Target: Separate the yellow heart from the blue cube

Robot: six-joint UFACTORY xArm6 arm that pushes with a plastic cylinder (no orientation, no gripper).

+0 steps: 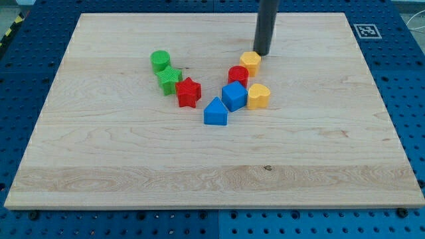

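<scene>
Counter (133, 172): bare wood nearest the view's bottom.

Blue wedge-like block (215, 112) is the nearest block. Behind it, the blue cube (234, 95), with the yellow heart (258, 96) touching or just beside its right face.

To the left: red star (188, 92), green star (169, 79), green cylinder (160, 61).

Behind the cube: red cylinder (238, 75), then a second yellow block (250, 62).

Farthest: the tip (261, 53), just behind that yellow block, apart from the heart.

No jaws on this arm, only the rod, so nothing is gripped.

Judgement: approach step; heart not yet separated. The next move calls for bringing the tip between cube and heart, then pushing the heart toward the view's right.
</scene>
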